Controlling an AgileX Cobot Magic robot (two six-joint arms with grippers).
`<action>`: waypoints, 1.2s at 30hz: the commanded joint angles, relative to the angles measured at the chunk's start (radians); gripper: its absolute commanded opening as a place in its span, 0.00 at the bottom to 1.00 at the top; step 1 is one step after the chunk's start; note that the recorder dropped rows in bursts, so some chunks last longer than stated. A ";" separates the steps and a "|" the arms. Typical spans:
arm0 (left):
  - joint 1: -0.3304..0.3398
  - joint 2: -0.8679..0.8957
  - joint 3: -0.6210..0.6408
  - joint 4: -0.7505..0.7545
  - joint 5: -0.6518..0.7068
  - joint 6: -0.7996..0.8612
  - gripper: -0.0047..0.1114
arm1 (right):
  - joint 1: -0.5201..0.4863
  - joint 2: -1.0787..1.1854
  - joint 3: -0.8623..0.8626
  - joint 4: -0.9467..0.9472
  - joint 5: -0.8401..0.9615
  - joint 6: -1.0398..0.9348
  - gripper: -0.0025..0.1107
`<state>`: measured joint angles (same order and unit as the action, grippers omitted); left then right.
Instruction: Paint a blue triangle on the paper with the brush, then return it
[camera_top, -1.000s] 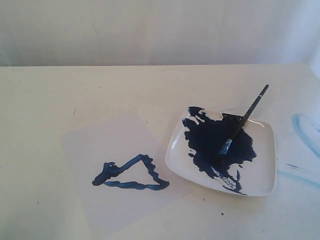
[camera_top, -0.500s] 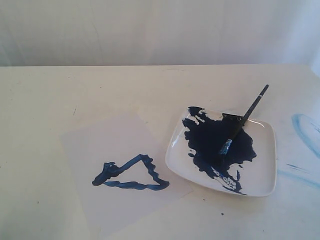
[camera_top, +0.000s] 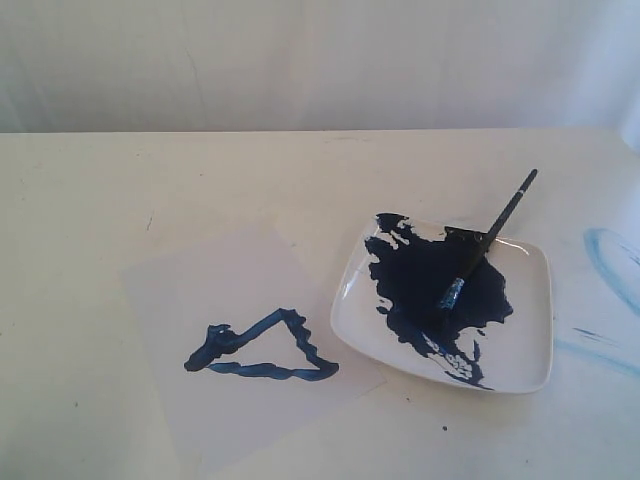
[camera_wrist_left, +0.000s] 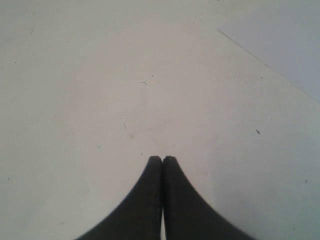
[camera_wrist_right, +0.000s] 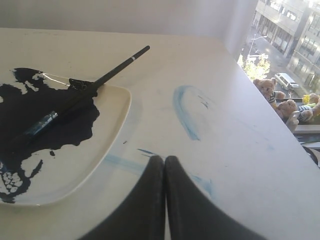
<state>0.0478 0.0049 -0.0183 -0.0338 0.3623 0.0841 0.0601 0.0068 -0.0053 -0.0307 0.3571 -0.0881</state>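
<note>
A wobbly dark-blue triangle (camera_top: 262, 347) is painted on the pale paper (camera_top: 230, 280) at the table's front left. The black-handled brush (camera_top: 487, 240) leans on the square white plate (camera_top: 525, 340), tip down in the dark paint pool (camera_top: 430, 285); it also shows in the right wrist view as the brush (camera_wrist_right: 90, 90) on the plate (camera_wrist_right: 107, 130). Neither arm appears in the exterior view. My right gripper (camera_wrist_right: 165, 158) is shut and empty, beside the plate. My left gripper (camera_wrist_left: 162, 158) is shut and empty over bare table, with a corner of the paper (camera_wrist_left: 280, 45) beyond it.
Pale blue smears (camera_top: 610, 265) mark the table to the right of the plate, also seen as smears (camera_wrist_right: 185, 112) ahead of the right gripper. The table's right edge (camera_wrist_right: 280, 115) runs close by, with a window view beyond. A white wall backs the table.
</note>
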 joint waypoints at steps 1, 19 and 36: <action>-0.001 -0.005 0.008 -0.003 0.005 0.002 0.04 | -0.008 -0.007 0.005 -0.010 -0.006 -0.006 0.02; -0.001 -0.005 0.008 -0.003 0.005 0.002 0.04 | 0.098 -0.007 0.005 -0.010 -0.006 -0.006 0.02; -0.001 -0.005 0.008 -0.003 0.005 0.002 0.04 | 0.131 -0.007 0.005 -0.010 -0.006 -0.006 0.02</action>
<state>0.0478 0.0049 -0.0183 -0.0338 0.3623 0.0841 0.1898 0.0068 -0.0053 -0.0307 0.3571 -0.0881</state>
